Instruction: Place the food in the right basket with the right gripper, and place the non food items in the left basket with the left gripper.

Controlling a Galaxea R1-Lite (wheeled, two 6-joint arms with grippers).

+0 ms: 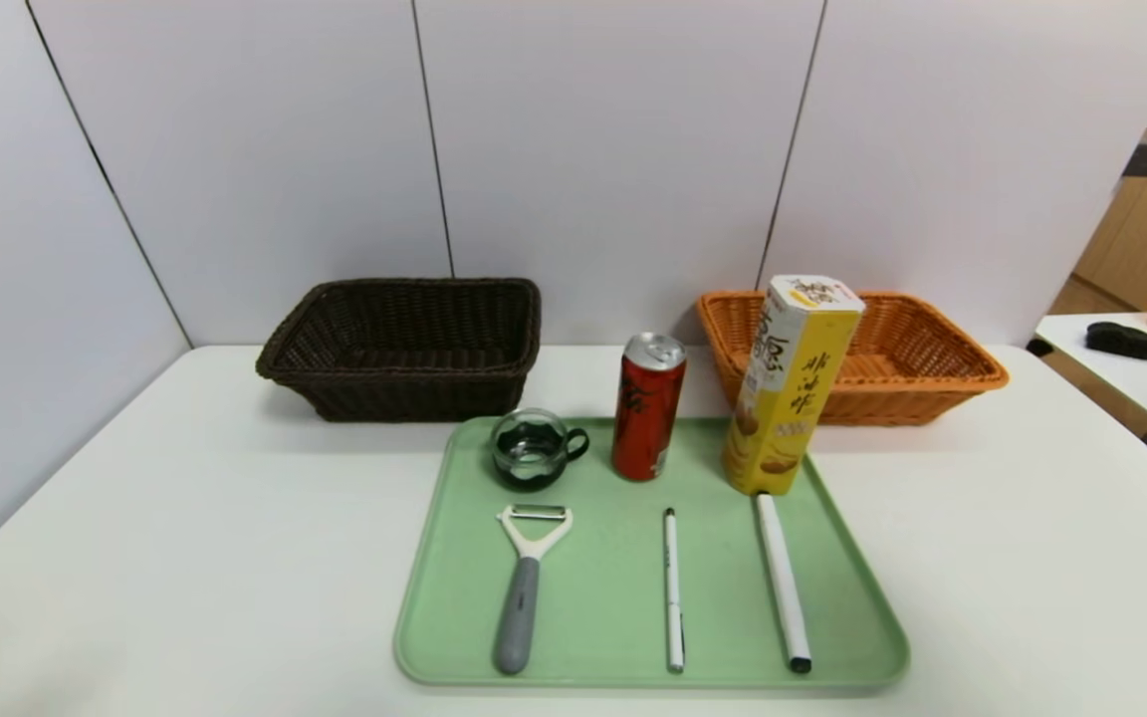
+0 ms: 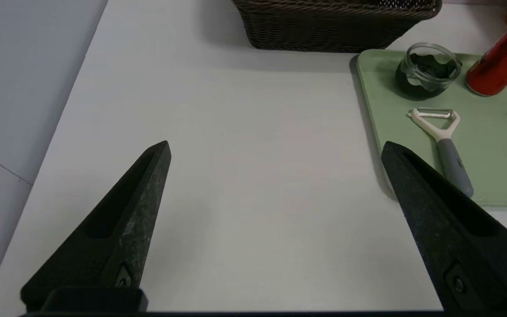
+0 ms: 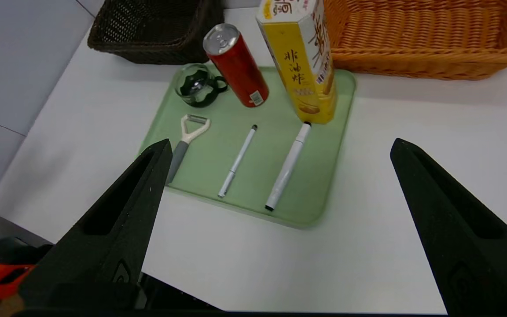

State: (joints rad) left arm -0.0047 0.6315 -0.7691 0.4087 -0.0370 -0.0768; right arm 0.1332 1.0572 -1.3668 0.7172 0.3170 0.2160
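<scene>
Food: I see the red can (image 1: 649, 406) and the yellow snack box (image 1: 790, 386) standing up straight at the back of the green tray (image 1: 623, 637). The box is nearest the orange basket (image 1: 932, 398).
Not food: The glass cup (image 1: 532, 450) sits at the back of the tray on the left. The peeler (image 1: 526, 588), the pen (image 1: 672, 588) and the marker (image 1: 783, 583) lie flat in front. Their long sides point from me toward the baskets.
Baskets: The dark basket (image 1: 404, 344) is behind the tray on the left and the orange one on the right. Both look empty.
Right fingers: My right gripper (image 3: 275, 176) is wide open and holds nothing. It hangs above the desk (image 1: 185, 518), on my side of the tray. The box and can are ahead of it, at the far end.
Left fingers: My left gripper (image 2: 275, 176) is wide open and empty too, over the bare desk left of the tray. The peeler and cup are nearest to it.
Next: I think the right arm must reach forward for the box, which is closer to it than the can.
</scene>
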